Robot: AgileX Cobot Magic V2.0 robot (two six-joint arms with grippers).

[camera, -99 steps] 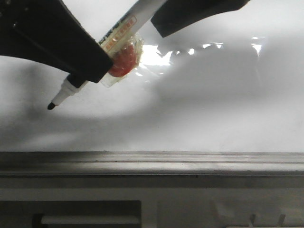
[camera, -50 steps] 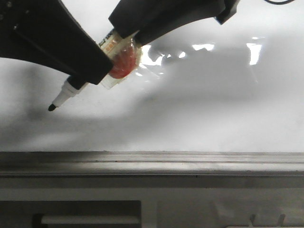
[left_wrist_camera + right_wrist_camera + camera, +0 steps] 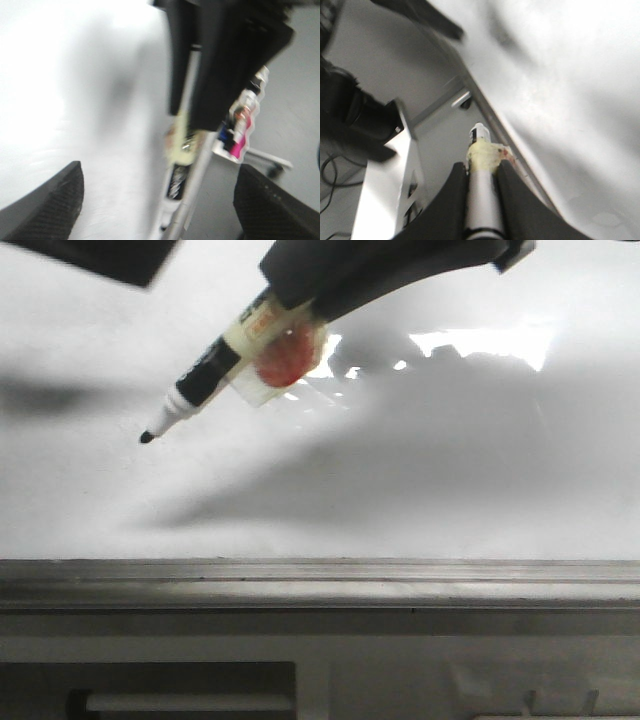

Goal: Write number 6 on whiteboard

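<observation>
1. Compared with half a second ago, the black left gripper (image 3: 157,200) has been lifted away from the white barrelled marker with a black collar and tip (image 3: 205,380); in the front view only a dark corner of it is seen at the top left edge, and its fingers (image 3: 47,207) are spread wide apart.
2. The marker is now pinched by the black right gripper (image 3: 481,172) alone, and its tip has been shifted right and upward.
3. The large glossy white whiteboard (image 3: 450,490) is seen with glare patches and soft shadows; no number 6 is drawn on it.
4. A grey metal ledge (image 3: 320,585) is seen along its lower edge.
5. A red lump under clear tape (image 3: 283,358) is fixed to the marker barrel.
</observation>
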